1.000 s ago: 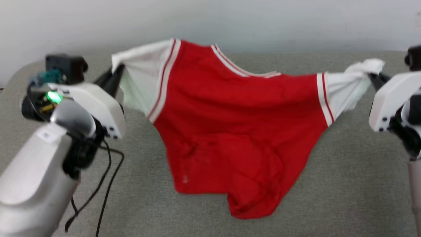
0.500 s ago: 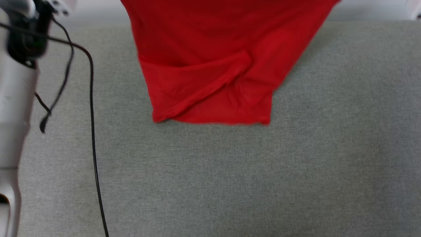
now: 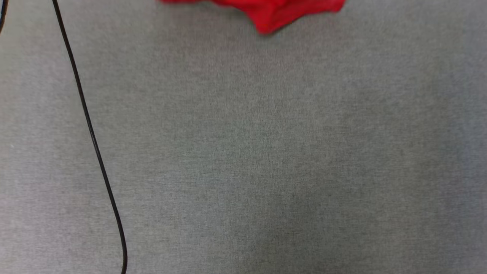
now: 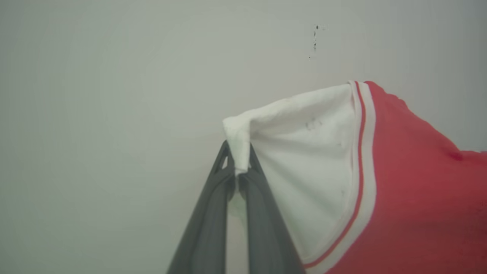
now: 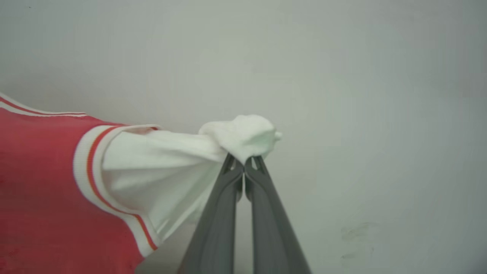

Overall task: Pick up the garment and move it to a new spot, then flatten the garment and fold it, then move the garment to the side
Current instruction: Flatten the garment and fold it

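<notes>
Grey surface (image 3: 266, 152), pale wall (image 4: 114, 76), red garment (image 4: 418, 198)

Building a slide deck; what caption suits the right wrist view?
Right gripper shut on the white sleeve of the red garment, held up before a pale wall.

Grey cloth-topped desk (image 3: 266, 152), seen from above.
A thin black cable (image 3: 91, 133) crosses its left part. The garment (image 3: 274, 11) shows a red fold at the far edge, and whether it touches the cloth is unclear.
</notes>
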Motion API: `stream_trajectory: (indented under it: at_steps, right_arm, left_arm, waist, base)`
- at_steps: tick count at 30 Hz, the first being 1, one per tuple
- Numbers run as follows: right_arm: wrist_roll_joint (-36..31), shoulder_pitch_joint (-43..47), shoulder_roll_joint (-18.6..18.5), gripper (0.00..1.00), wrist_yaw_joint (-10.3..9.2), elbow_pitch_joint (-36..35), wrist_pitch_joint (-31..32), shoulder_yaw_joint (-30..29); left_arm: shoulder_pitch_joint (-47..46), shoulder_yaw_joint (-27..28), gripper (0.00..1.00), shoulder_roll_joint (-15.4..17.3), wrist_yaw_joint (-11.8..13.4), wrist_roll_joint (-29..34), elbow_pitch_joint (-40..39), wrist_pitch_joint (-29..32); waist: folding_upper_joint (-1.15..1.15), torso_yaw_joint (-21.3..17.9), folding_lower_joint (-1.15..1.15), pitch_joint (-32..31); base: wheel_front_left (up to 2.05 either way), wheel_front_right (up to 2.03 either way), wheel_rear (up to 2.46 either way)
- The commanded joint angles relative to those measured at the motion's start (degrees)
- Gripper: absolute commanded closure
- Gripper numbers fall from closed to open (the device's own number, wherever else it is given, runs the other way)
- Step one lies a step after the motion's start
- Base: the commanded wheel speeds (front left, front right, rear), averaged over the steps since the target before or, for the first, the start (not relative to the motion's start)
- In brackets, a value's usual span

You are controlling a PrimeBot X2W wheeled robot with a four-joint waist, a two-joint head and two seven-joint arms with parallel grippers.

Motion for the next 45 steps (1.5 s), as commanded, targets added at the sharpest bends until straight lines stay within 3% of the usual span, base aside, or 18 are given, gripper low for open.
stream_trajectory:
  at_steps: [1, 13, 17, 22, 34, 45]
  right_arm:
    - [-0.63, -0.79, 0.44, 1.0, -0.05, 0.72, -0.51, 0.11]
    - [1.07, 3.63, 3.06, 1.0, -0.06, 9.41, -5.46, 2.86]
    - [3.97, 11.25, 4.2, 1.0, -0.05, 12.74, -8.34, 3.36]
    - [7.52, 20.58, 4.64, 1.0, -0.05, 13.09, -11.17, 4.62]
    - [14.6, 46.16, 3.19, 1.0, -0.05, 3.58, -13.27, 4.71]
    - [16.44, 73.69, 5.25, 1.0, -0.06, -15.24, -7.88, -1.51]
  left_arm:
    - [-0.6, -0.04, 1.0, -0.14, -0.41, 0.02, 0.78, -0.36]
    - [4.09, -1.36, 1.0, -2.93, -4.56, -4.33, 11.61, -4.45]
    - [11.47, -3.32, 1.0, -5.18, -4.94, -7.75, 13.96, -6.12]
    - [21.57, -5.85, 1.0, -5.64, -4.98, -11.8, 11.58, -7.39]
    - [46.68, -5.15, 1.0, -2.1, -4.55, -14.8, 1.98, -9.63]
    - [71.26, -0.46, 1.0, -1.65, 2.37, -11.37, -14.08, -9.67]
  waist:
    - [0.0, -0.14, -0.01, 2.48]
    - [0.0, 0.16, -0.01, 9.01]
    - [0.0, 0.45, -0.01, 7.23]
    - [0.0, 0.62, -0.01, 3.69]
    - [0.0, 0.44, -0.01, -6.7]
    - [0.0, 1.61, -0.01, -17.26]
  base:
    - [0.0, 0.0, 0.0]
    - [0.0, 0.0, 0.0]
    - [0.0, 0.0, 0.0]
    - [0.0, 0.0, 0.0]
    - [0.0, 0.0, 0.0]
    - [0.0, 0.0, 0.0]
